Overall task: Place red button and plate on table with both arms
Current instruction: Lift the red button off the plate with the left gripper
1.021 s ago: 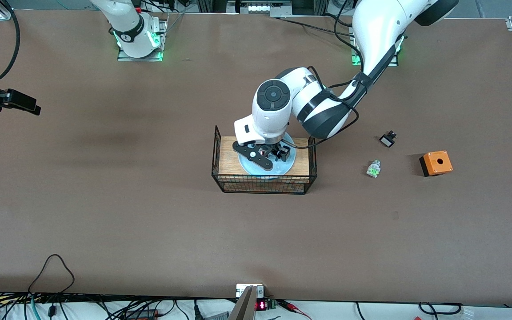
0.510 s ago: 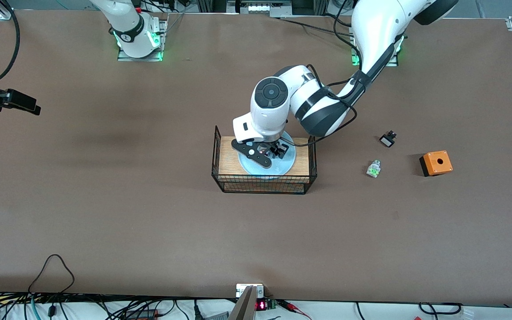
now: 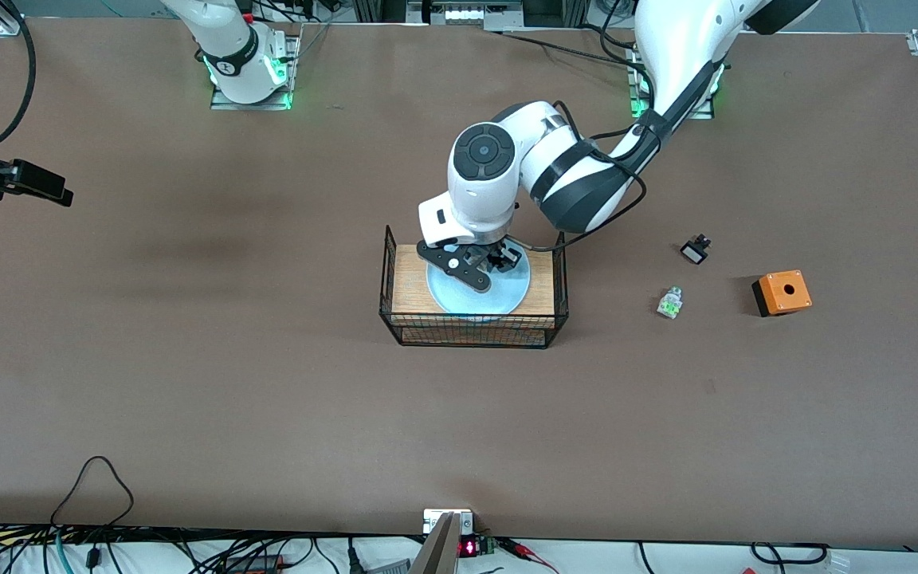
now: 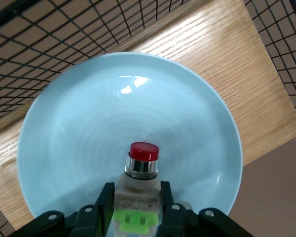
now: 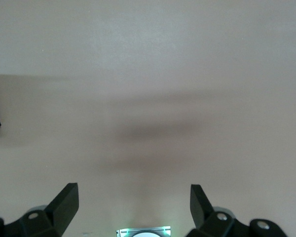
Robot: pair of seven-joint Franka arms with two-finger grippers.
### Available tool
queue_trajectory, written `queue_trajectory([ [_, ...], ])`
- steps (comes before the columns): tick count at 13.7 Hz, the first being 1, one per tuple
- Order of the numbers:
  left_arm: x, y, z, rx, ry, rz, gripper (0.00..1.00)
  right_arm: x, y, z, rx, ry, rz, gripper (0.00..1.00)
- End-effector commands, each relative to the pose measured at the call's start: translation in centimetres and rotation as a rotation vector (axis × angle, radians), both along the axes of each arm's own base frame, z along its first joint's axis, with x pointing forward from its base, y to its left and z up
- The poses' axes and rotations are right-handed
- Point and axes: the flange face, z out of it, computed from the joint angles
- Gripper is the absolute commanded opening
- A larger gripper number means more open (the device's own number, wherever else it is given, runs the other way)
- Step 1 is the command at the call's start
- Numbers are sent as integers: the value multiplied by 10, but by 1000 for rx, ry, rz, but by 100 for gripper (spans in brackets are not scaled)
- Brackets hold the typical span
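My left gripper (image 3: 495, 263) hangs over the light blue plate (image 3: 499, 295), which lies on the wooden board inside the wire-mesh basket (image 3: 475, 331). In the left wrist view the gripper (image 4: 136, 197) is shut on the whitish body of the red button (image 4: 140, 170), red cap pointing away from the hand and green block between the fingers, just above the plate (image 4: 89, 128). In the front view the hand hides the button. My right gripper (image 3: 29, 182) waits open and empty over the brown table (image 3: 268, 359) at the right arm's end; it also shows in the right wrist view (image 5: 133, 197).
Toward the left arm's end of the table lie a small white-green part (image 3: 669, 304), a small black part (image 3: 695, 250) and an orange box with a hole (image 3: 782, 292). The basket's mesh walls stand around the plate. Cables run along the table's near edge.
My left gripper has moved a little toward the robots' bases over the plate and has just closed on the red button. The right arm has not moved.
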Motion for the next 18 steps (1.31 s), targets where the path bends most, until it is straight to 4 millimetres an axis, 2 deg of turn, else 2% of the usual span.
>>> queue_trajectory([
  [1,-7,4,11,24,-16,12,29,-2,-1,1,4,7,6,100],
  [5,-9,0,19,17,-27,32,21,-2,-1,1,4,7,6,100],
  [8,-16,-4,33,23,-23,55,20,-2,-2,1,4,7,5,100],
  [9,-24,-7,48,17,-24,61,20,-2,-2,1,4,8,5,100],
  [11,-29,-6,63,27,-19,65,16,-3,-2,2,4,6,6,100],
  [15,-33,-4,94,35,22,81,16,-3,-1,4,4,3,9,100],
  [16,-36,-5,109,22,31,85,15,-3,0,4,4,0,11,100],
  [18,-35,-1,126,30,43,92,14,-3,0,4,4,0,11,100],
])
